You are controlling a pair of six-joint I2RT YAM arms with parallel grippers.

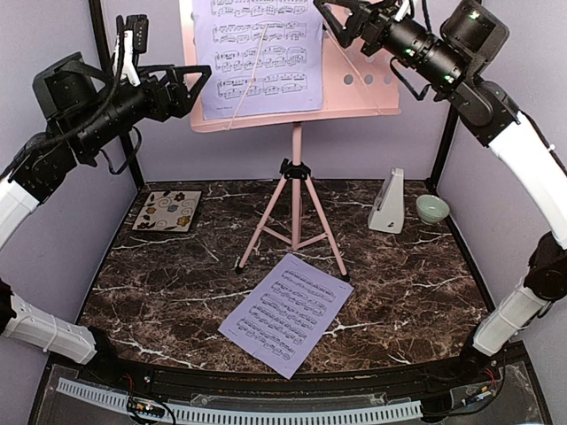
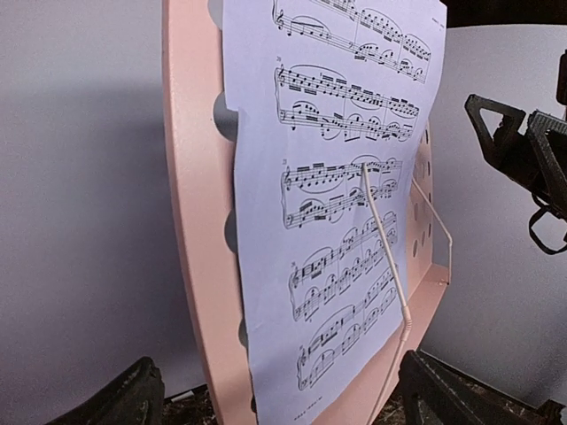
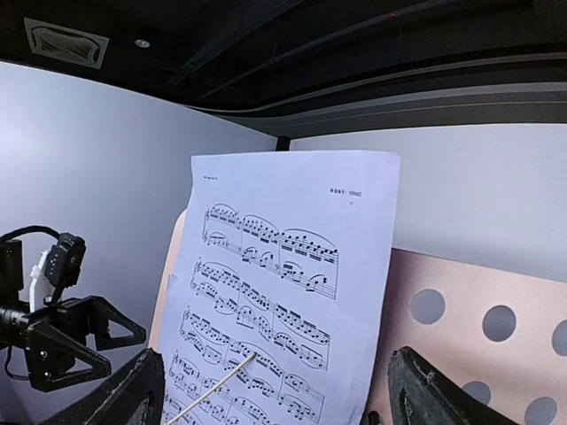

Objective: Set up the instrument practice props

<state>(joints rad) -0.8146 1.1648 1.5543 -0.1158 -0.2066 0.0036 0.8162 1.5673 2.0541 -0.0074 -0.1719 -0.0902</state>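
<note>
Lavender sheet point(image 1: 257, 53) is recorded leaning on the pink stand point(image 1: 354, 97), pinned by its wire arm point(image 2: 385, 239) so no grip is needed, left gripper point(image 1: 197, 93) and right gripper point(image 1: 326, 25) held released beside it, second sheet point(image 1: 285, 312) and metronome point(image 1: 388, 202) by its legs.

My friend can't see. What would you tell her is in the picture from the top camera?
A pink music stand holds one lavender music page, with the open left claw and open right claw on either side. A second page lies flat in front; a white metronome, green bowl and floral tile sit farther back.
</note>
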